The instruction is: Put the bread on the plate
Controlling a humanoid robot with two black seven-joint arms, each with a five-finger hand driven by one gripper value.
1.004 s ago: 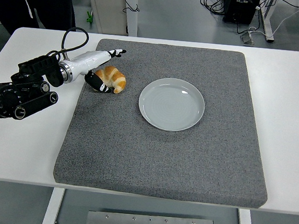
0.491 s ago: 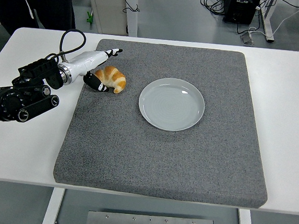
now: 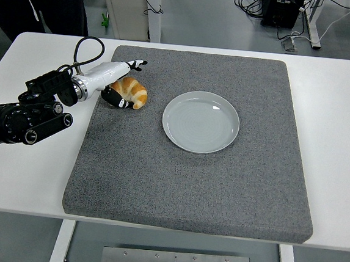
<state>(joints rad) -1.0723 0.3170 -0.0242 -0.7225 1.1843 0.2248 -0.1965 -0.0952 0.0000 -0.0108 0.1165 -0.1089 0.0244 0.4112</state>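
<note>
While the left hand (image 3: 115, 80) cups the bread (image 3: 129, 91) toward the table's far-left corner, grasp unconfirmed, the plate (image 3: 201, 121) sits apart at centre, bare.

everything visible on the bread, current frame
The bread is a golden-brown croissant with ridged, glossy crust, paler at its curled right end. It lies flat on the grey mat, left of the plate and clear of it. The left hand is at its left side: white fingers extend over its far edge, dark fingertips touch its near left. Not lifted.
</note>
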